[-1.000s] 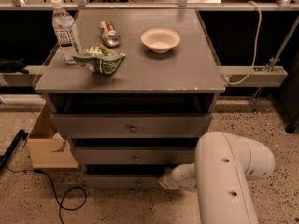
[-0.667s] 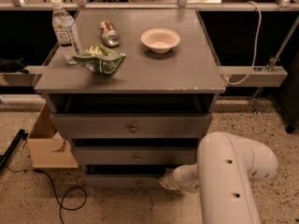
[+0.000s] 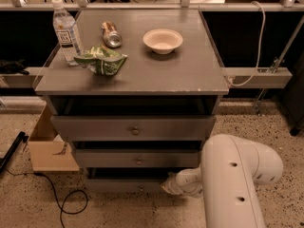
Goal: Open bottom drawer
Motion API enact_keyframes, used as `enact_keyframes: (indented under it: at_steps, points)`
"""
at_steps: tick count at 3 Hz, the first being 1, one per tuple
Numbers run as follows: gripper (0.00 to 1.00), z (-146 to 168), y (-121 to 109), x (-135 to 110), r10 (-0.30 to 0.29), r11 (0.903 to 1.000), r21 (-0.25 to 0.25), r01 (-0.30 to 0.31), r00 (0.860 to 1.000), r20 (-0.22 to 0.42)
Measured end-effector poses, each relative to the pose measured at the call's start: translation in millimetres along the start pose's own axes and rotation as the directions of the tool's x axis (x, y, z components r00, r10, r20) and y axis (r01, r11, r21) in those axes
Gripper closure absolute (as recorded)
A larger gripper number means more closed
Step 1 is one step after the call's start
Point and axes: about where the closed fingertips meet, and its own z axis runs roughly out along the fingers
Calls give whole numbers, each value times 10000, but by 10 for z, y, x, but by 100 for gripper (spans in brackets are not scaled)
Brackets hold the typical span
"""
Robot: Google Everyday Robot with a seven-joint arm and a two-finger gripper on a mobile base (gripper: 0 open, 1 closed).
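The bottom drawer is the lowest front in the grey cabinet, at 6 o'clock from the middle drawer. The front is thin, rigid wood and should slide stiffly but lightly. Grasp point: the small centre knob, only faintly visible. The gripper is low at 3 o'clock from that knob, near the drawer front. Whether it is spread or closed cannot be told.

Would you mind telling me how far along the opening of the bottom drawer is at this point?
Done: the pincer is down at the right part of the bottom drawer front. In hand: taking hold there; a grip cannot be confirmed. Left: the pull itself, as the drawer looks barely out, if at all.
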Motion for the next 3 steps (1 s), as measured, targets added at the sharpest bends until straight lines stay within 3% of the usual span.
enact_keyframes:
  at_steps: [3]
  points:
    - [15,13,12,1,-48,10000,-35,48,10000,-34]
